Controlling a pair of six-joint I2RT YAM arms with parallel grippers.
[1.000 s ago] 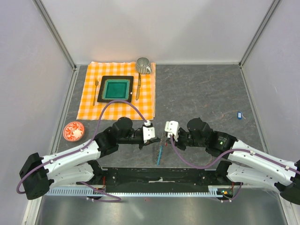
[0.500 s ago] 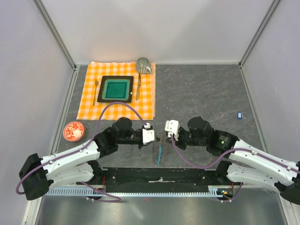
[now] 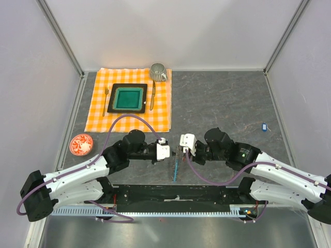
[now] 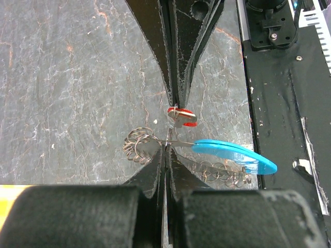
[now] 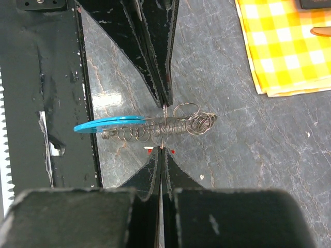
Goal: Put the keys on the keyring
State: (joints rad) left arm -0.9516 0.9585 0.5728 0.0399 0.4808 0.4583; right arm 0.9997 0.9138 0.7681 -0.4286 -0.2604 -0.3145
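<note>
The keyring (image 3: 176, 164), a thin wire coil with a light-blue strip, hangs between my two grippers near the table's front edge. My left gripper (image 3: 170, 152) is shut on the coil's wire, as the left wrist view shows (image 4: 166, 147), with the coil (image 4: 139, 147) and blue strip (image 4: 232, 155) spread to either side. My right gripper (image 3: 181, 149) faces it tip to tip and is shut on the red key (image 4: 182, 114), right against the coil (image 5: 155, 130). Only red slivers (image 5: 172, 151) show beside my right fingertips (image 5: 163, 151). The blue key (image 3: 264, 126) lies far right on the table.
An orange checked cloth (image 3: 103, 120) at the back left carries a green-and-black plate (image 3: 128, 98), a fork (image 3: 106, 101), a knife (image 3: 152, 95) and a cup (image 3: 158, 71). A red-patterned saucer (image 3: 81, 144) sits at the left. The black base rail (image 3: 176, 194) runs just under the keyring.
The two grippers have barely moved. Both grips are unchanged.
</note>
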